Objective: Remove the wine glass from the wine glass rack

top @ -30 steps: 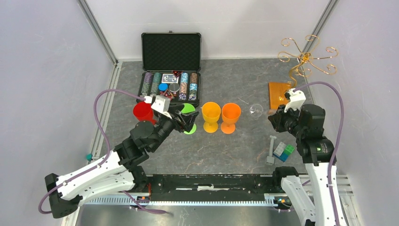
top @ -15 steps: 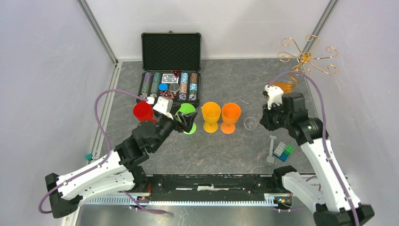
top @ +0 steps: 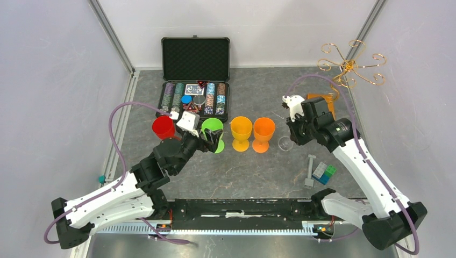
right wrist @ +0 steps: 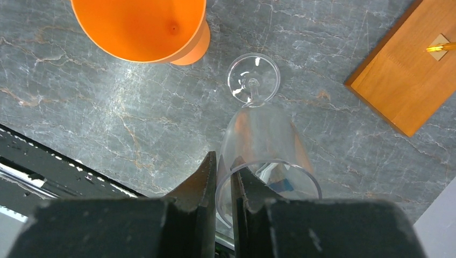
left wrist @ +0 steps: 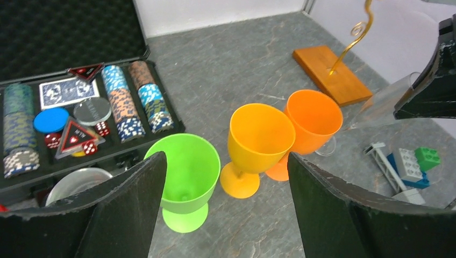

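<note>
Pinching the clear wine glass (right wrist: 263, 134) by its rim, the right jaws stand almost closed, one finger inside the bowl and one outside, with only the thin wall between them; the glass hangs clearly tilted, foot downward, just beside the orange cup (right wrist: 140, 27) and well apart from the wine glass rack (top: 349, 67), so it is already off the wire; whether the foot touches the desk (right wrist: 80, 107) cannot be told; the left jaws are spread wide with nothing in them, hovering near the green cup (left wrist: 185, 161). By its look the glass is light and stiff but brittle, and its smooth wall is likely slippery; a pinch on the lip is a narrow hold on the weakest part, so the squeeze should be gentle and any motion slow, lest the bowl swivel or crack; the stem, or the bowl taken from both sides, would be a surer place to grip; the foot is small, so it wants setting down level before release.
</note>
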Robot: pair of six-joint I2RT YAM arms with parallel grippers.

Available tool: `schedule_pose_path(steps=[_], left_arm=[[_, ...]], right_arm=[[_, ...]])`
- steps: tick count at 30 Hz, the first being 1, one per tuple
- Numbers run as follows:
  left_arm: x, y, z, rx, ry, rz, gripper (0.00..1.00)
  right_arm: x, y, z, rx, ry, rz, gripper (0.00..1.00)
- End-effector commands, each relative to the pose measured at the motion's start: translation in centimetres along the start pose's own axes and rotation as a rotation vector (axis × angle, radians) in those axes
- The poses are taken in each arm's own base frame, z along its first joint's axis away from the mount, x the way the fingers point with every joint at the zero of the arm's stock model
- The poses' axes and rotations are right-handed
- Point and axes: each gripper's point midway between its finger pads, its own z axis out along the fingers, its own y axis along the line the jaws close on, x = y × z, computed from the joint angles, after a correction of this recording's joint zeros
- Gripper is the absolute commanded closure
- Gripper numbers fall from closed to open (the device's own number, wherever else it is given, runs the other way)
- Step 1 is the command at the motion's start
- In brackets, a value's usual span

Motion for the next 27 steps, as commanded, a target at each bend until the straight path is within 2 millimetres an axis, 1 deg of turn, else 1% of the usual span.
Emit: schedule_pose_path(steps=[1, 2, 5, 7, 11, 15, 18, 20, 24, 27], left_arm=[[-1.2, 1.2, -0.7, -0.092, 0.029, -0.058, 0.13], [-1.2, 1.5, -0.9, -0.109, 0.044, -0.076, 0.12], [-1.5, 2.3, -1.6, -0.177, 0.085, -0.138, 0.13], [-1.8, 2.5, -2.3, -0.19, 0.114, -0.153, 0.12], [-2.7, 2.4, -3.7, -0.165, 0.155, -0.146, 0.11], [-3.5, 3.2, -5.3, -0.176, 0.155, -0.151, 0.06], [-4.3, 4.2, -6.5, -0.204, 0.15, -0.168, 0.02], [-4.8, 4.8, -7.3, -0.221, 0.149, -0.174, 0.0], [-5.7, 6.4, -9.1, -0.283, 0.158, -0.178, 0.0], [-5.9, 7.6, -10.6, -0.336, 0.186, -0.181, 0.0]], right_arm=[[-1.7, -0.8, -0.1, 0.046, -0.022, -0.032, 1.0], [-1.8, -1.2, 0.0, 0.067, -0.018, -0.032, 1.0], [-2.3, -1.3, 0.6, 0.073, -0.014, -0.032, 0.98], [-2.6, -1.3, 1.0, 0.073, -0.016, -0.034, 0.9], [-2.9, -1.0, 1.7, 0.052, -0.013, -0.041, 0.78], [-3.5, -1.0, 1.8, 0.048, -0.029, -0.051, 0.67], [-4.9, -1.2, 1.0, 0.055, -0.069, -0.054, 0.59], [-6.3, -1.4, 0.1, 0.066, -0.11, -0.055, 0.54], [-8.8, -2.1, -2.2, 0.106, -0.189, -0.051, 0.5], [-10.0, -2.8, -3.9, 0.148, -0.239, -0.043, 0.47]])
